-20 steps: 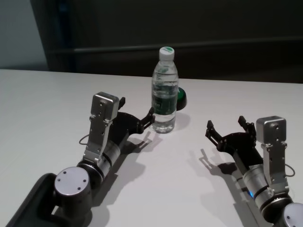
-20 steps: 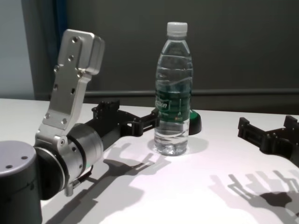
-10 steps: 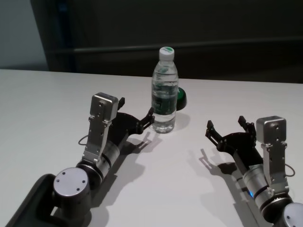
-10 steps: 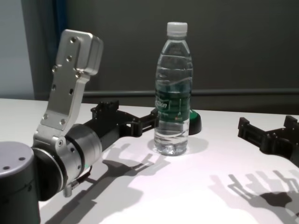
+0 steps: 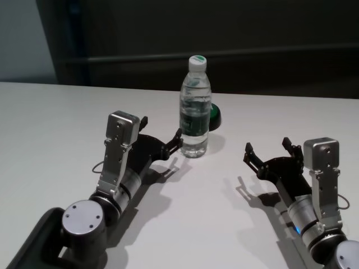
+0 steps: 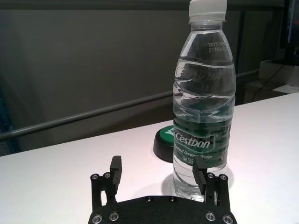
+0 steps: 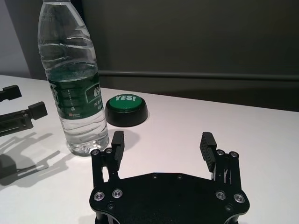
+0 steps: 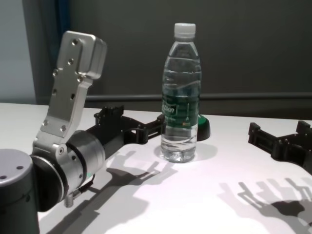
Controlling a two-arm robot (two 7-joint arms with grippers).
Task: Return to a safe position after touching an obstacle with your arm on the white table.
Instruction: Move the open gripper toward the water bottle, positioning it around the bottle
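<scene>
Currently the left claw (image 5: pixel 161 139), spread, sits beside the bottle (image 5: pixel 195 109) on the worktop (image 5: pixel 50 117); withdrawal is in hand; next, a straight pull-back.

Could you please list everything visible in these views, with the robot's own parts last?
Water bottle: one, clear with white cap and dark green label, upright mid-table.
Button: one, black base, green top reading YES!, just behind the bottle.
Table: one, white, under everything.
Left pincer: one, black, open, low over the table, one finger right beside the bottle's base.
Right pincer: one, black, open, apart from the bottle, on the robot's right.
</scene>
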